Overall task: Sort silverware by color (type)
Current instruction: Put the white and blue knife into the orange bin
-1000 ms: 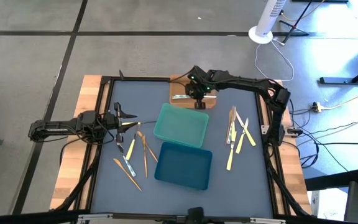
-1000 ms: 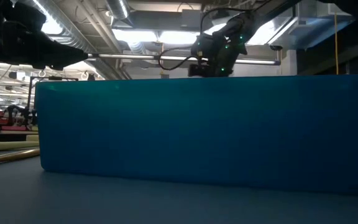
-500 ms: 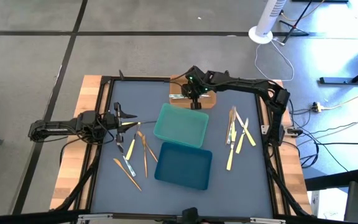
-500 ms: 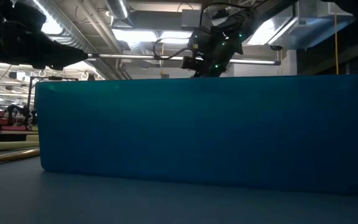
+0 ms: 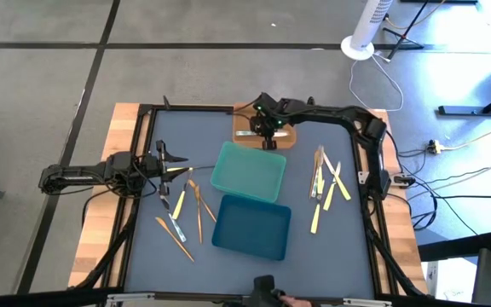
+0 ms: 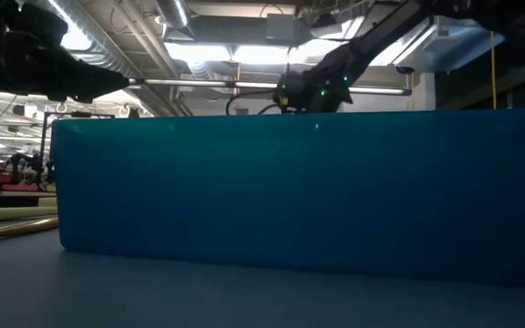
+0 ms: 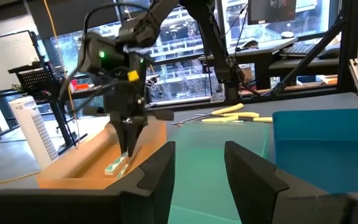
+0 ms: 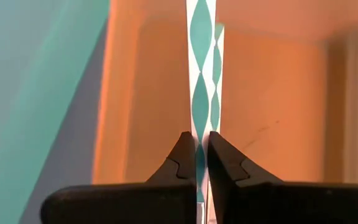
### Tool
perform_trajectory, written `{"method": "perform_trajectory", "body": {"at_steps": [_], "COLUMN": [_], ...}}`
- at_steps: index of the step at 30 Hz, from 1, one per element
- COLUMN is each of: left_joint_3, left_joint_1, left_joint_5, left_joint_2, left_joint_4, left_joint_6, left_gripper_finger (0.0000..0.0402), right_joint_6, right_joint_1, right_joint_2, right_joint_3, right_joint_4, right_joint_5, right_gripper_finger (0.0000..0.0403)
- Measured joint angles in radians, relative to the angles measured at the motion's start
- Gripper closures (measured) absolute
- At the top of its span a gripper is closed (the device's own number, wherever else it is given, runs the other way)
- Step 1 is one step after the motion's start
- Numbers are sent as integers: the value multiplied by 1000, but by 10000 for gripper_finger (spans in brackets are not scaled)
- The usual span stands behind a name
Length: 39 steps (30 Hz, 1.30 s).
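Note:
My right gripper (image 5: 268, 128) reaches down into the orange tray (image 5: 286, 141) at the table's far middle and is shut on a utensil (image 8: 200, 74) with a white handle patterned in teal. A second such utensil (image 8: 216, 68) lies right beside it on the tray floor. In the left wrist view the right gripper (image 7: 128, 149) points down into the tray. My left gripper (image 5: 171, 167) waits open at the table's left edge. Orange-tan and pale yellow utensils (image 5: 181, 211) lie near it; more pale yellow ones (image 5: 322, 183) lie on the right. My right gripper pinches the utensil's slim handle (image 8: 196, 140) between its two fingertips (image 8: 182, 155), coming from above and pointing down. The fingers close across the handle, which runs straight away from them. The utensil stays low inside the orange tray; whether it rests on the floor I cannot tell.
The teal-green tray (image 5: 247, 170) and the dark blue tray (image 5: 252, 226) stand mid-table, just near of the orange tray. The blue tray's wall (image 6: 299, 191) fills the low view. The table's frame rails (image 5: 366, 162) run along both sides.
My right gripper has shifted slightly toward the table's left and far edge and come down into the orange tray, dropping behind the blue tray's rim in the low view.

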Motion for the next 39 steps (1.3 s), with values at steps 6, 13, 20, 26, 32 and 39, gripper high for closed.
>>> {"method": "perform_trajectory", "body": {"at_steps": [6,13,20,26,32,39], "left_joint_3": [0,0,0,0,0,0], "left_joint_1": [0,0,0,0,0,0], "left_joint_5": [0,1,1,-5,-9,-27], "left_joint_2": [0,0,0,0,0,0], "left_joint_4": [0,0,0,0,2,4], "left_joint_6": [0,0,0,0,-1,-2], "left_gripper_finger": [269,269,269,269,269,269], "right_joint_6": [0,-2,-2,-1,0,1], "right_joint_1": [-8,-8,-7,-6,-6,-6], "right_joint_2": [38,68,84,84,84,84], "right_joint_3": [0,0,0,0,0,0], "right_joint_4": [4,19,16,18,17,17], "right_joint_5": [0,0,9,10,10,10], "right_gripper_finger": [398,398,397,383,362,323]}}
